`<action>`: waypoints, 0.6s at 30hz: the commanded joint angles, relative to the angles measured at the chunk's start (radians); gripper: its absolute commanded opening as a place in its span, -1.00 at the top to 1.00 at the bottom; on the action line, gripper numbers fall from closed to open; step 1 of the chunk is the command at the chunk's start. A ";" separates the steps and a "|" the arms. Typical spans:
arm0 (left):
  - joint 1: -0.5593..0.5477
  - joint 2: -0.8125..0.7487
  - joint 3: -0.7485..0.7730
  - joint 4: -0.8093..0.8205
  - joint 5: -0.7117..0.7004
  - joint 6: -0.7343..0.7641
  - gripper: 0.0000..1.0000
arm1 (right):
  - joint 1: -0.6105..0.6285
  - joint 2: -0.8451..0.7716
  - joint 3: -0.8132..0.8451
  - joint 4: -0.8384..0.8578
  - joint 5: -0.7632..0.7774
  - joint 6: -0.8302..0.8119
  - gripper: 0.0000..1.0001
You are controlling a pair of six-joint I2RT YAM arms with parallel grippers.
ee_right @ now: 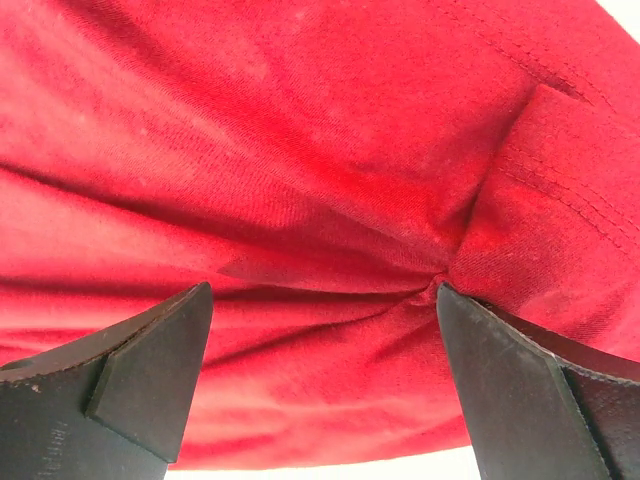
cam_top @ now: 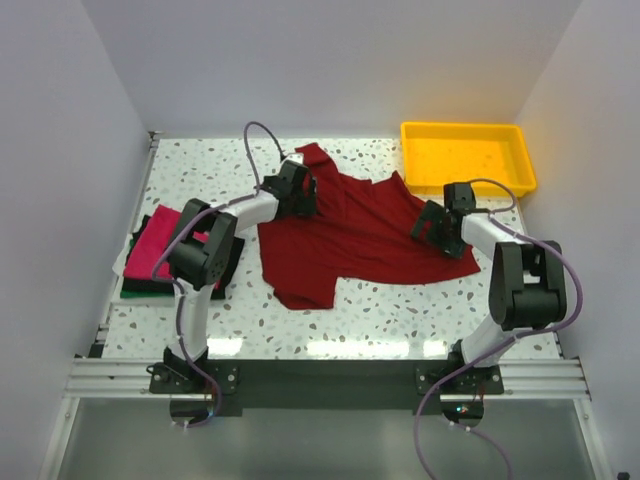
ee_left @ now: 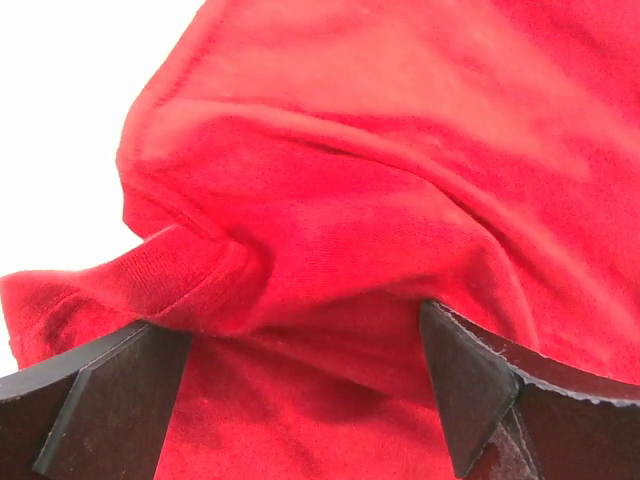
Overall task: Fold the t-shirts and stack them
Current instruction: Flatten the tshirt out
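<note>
left tool point(ee_left: 305, 330) with fingers spread apart around a bunched ridge of cloth, right tool point(ee_right: 322, 295) likewise apart over a seam, both down on the crimson t-shirt point(cam_top: 350, 235) lying crumpled mid-surface, magenta t-shirt point(cam_top: 160, 243) folded atop a dark green one point(cam_top: 140, 288) at the left edge, yellow tray point(cam_top: 523, 160) in the far right corner

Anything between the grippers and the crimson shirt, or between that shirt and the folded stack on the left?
No loose object visible. The left gripper and right gripper sit open on the crimson t-shirt. Toward the folded stack, only the left arm's elbow overlaps the stack's right edge in the top view.
</note>
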 commanded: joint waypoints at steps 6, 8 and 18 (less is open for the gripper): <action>0.024 0.088 0.271 -0.120 0.069 0.088 -1.00 | -0.010 -0.072 0.004 -0.037 -0.051 -0.062 -0.97; 0.023 -0.022 0.199 -0.116 0.067 0.071 -1.00 | -0.010 -0.121 0.002 -0.056 -0.053 -0.061 -0.97; -0.055 -0.679 -0.526 -0.094 0.012 -0.253 -1.00 | -0.012 -0.385 -0.093 -0.146 -0.013 -0.021 -0.97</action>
